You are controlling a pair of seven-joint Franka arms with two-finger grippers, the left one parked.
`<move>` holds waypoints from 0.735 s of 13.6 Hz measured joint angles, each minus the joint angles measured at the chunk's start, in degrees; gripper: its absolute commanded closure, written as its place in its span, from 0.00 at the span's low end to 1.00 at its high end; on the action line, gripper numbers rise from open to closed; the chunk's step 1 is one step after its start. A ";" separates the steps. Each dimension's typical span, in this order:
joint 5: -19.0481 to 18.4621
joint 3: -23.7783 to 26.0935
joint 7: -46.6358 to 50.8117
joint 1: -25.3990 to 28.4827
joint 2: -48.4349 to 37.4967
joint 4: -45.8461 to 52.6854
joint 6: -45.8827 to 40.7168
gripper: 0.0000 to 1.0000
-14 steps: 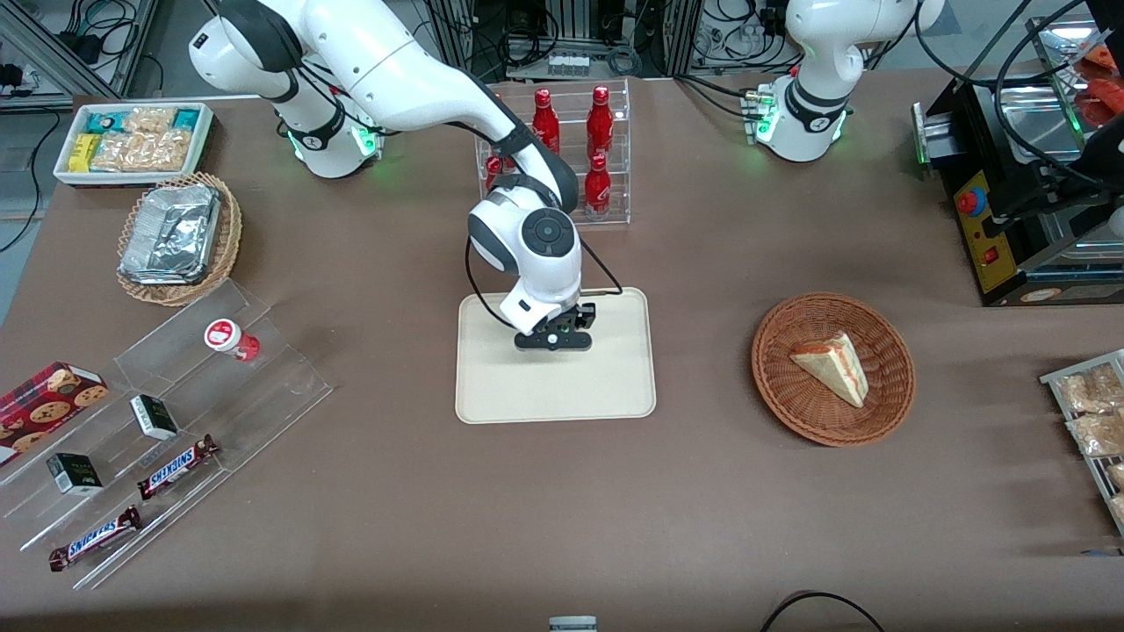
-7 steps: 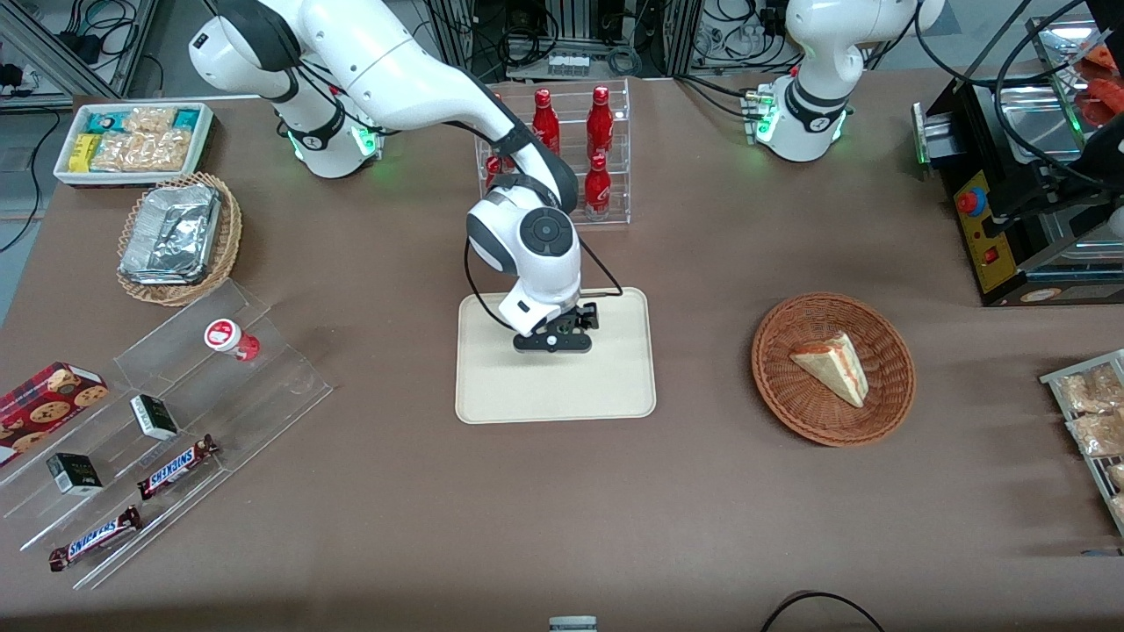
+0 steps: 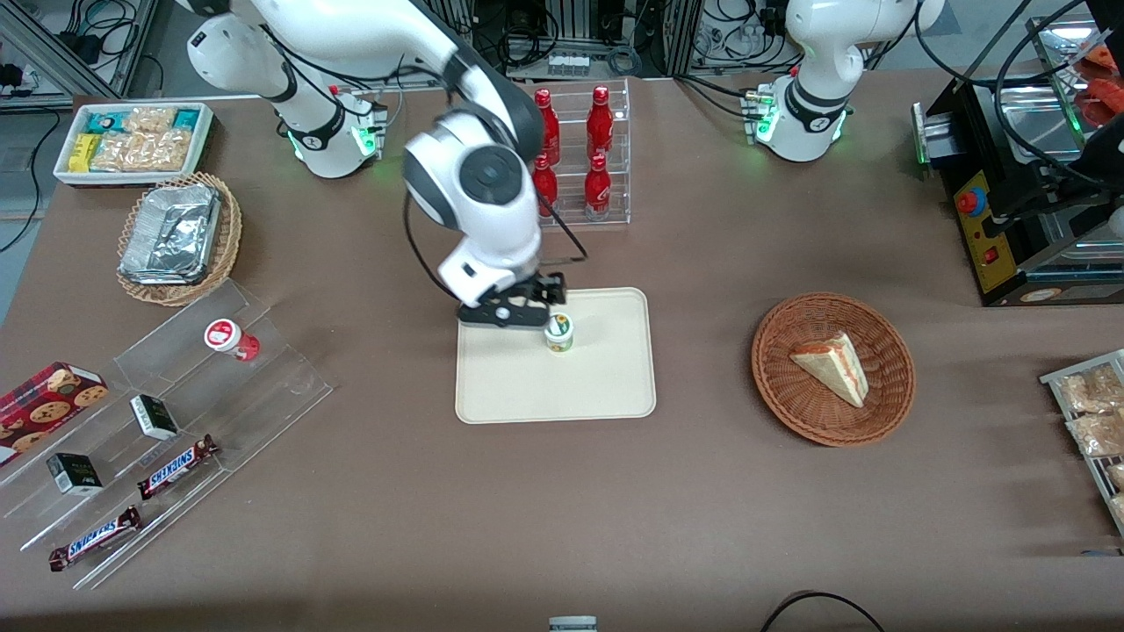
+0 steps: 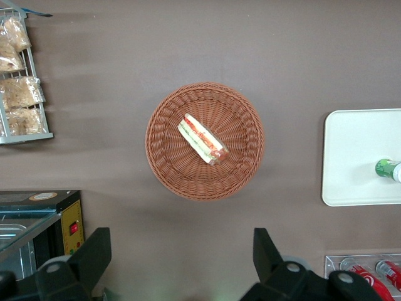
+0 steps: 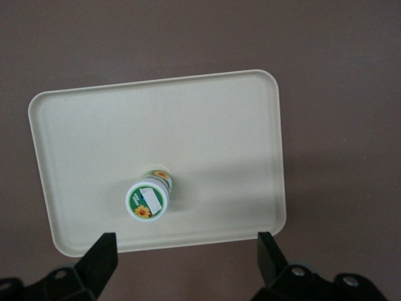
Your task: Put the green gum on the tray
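Observation:
The green gum (image 3: 558,332) stands upright on the cream tray (image 3: 606,386), its white lid with a green-and-orange label facing up. It also shows in the right wrist view (image 5: 148,200) on the tray (image 5: 207,132), and in the left wrist view (image 4: 388,169) on the tray (image 4: 354,157). My gripper (image 3: 509,313) is open and empty, raised above the tray's edge that lies farther from the front camera, beside the gum and apart from it. In the right wrist view my gripper (image 5: 185,260) has both fingers spread wide over the brown table just off the tray's rim.
A clear rack of red bottles (image 3: 571,158) stands farther from the front camera than the tray. A wicker basket with a sandwich (image 3: 832,367) lies toward the parked arm's end. A clear stepped stand with a red-bodied bottle (image 3: 230,338) and snack bars lies toward the working arm's end.
My gripper let go of the green gum, rose and drew back from over the tray's middle toward the working arm's base. The gum now stands uncovered on the tray.

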 measured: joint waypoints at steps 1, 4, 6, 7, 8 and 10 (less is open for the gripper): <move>2.06 -0.01 -1.84 -1.85 -2.73 -0.89 -1.18 0.01; 5.20 -0.10 -10.15 -9.49 -10.66 -3.07 -8.17 0.01; 5.33 -0.11 -14.03 -14.90 -15.10 -4.12 -14.38 0.01; 5.36 -0.16 -17.33 -17.45 -16.88 -4.64 -17.05 0.01; 5.36 -0.18 -20.43 -20.10 -18.30 -5.08 -19.27 0.01; 5.20 -0.23 -26.82 -26.11 -20.03 -5.48 -22.20 0.01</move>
